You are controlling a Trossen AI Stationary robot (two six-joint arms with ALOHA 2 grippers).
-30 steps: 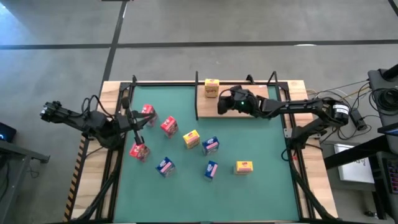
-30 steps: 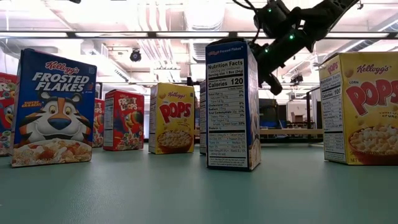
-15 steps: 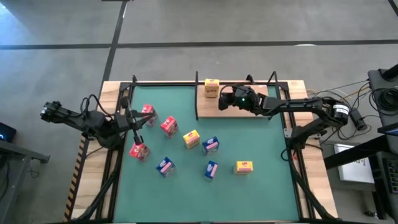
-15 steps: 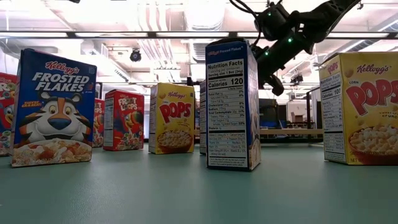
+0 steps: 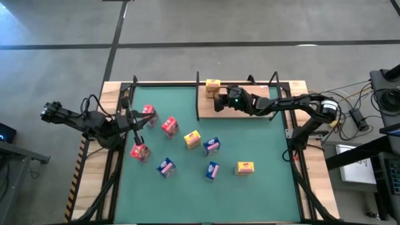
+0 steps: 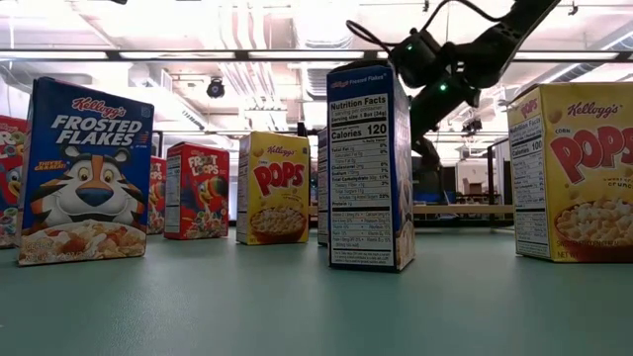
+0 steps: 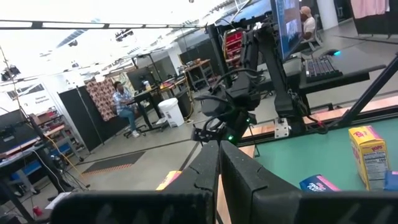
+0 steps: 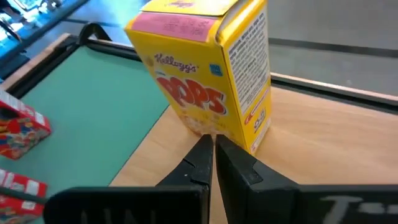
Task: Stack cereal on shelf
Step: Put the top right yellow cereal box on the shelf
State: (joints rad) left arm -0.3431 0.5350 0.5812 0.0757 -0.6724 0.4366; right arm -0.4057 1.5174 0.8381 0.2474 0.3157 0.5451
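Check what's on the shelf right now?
One yellow cereal box stands upright on the shelf, near its left end. The right gripper, shut, hovers beside it; board beneath that arm is hidden.

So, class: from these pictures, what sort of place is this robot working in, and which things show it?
Most likely a robotics lab or workshop. The left wrist view shows a person at a desk, a keyboard under a monitor, and equipment racks. The low view shows bare ceiling ducts and strip lights. The high view shows a plain concrete floor.

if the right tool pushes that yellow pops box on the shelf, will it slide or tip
The yellow Pops box stands upright and tall on a narrow base, so a high push likely tips it. It looks like light cardboard on the smooth wooden shelf, so the shut right tool nudging low probably slides it.
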